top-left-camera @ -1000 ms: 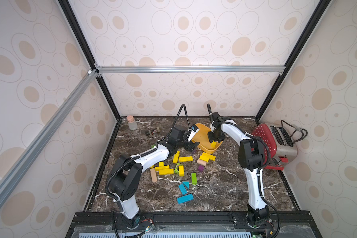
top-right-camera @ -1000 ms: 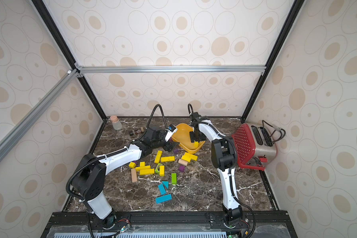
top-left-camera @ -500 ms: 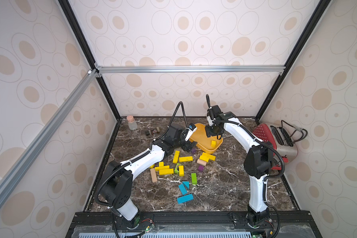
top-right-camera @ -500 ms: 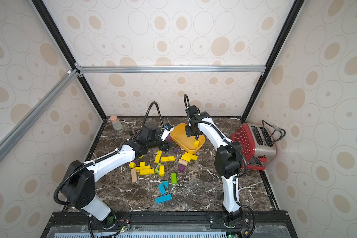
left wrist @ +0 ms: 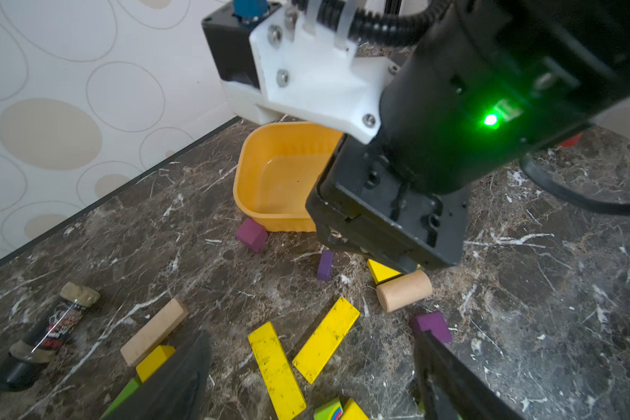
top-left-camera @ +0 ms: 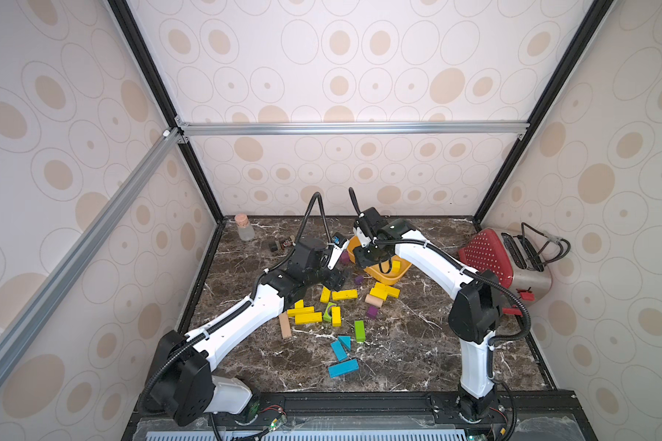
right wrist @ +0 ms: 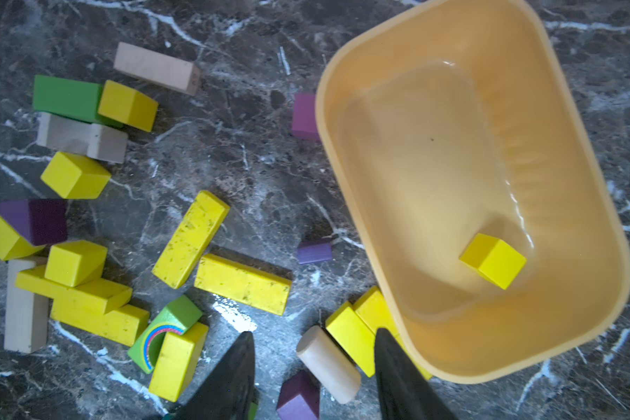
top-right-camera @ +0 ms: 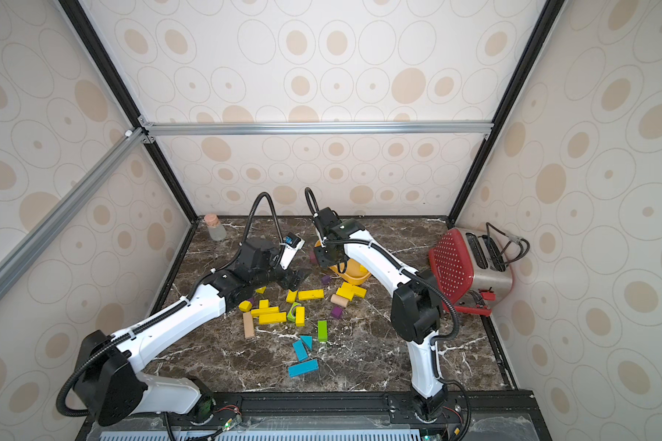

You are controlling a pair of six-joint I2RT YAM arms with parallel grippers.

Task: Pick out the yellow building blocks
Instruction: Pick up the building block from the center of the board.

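Yellow blocks (top-left-camera: 309, 317) litter the marble table (top-left-camera: 398, 355) in a top view, just beneath the left gripper (top-left-camera: 336, 281). The right gripper (top-left-camera: 383, 266) hangs over the orange tub (top-left-camera: 388, 278).

Left wrist view: jaws spread wide, empty, with two yellow bars (left wrist: 324, 338) lying between them.

Right wrist view: jaws parted, holding nothing, and one yellow cube (right wrist: 493, 260) sits in the tub.
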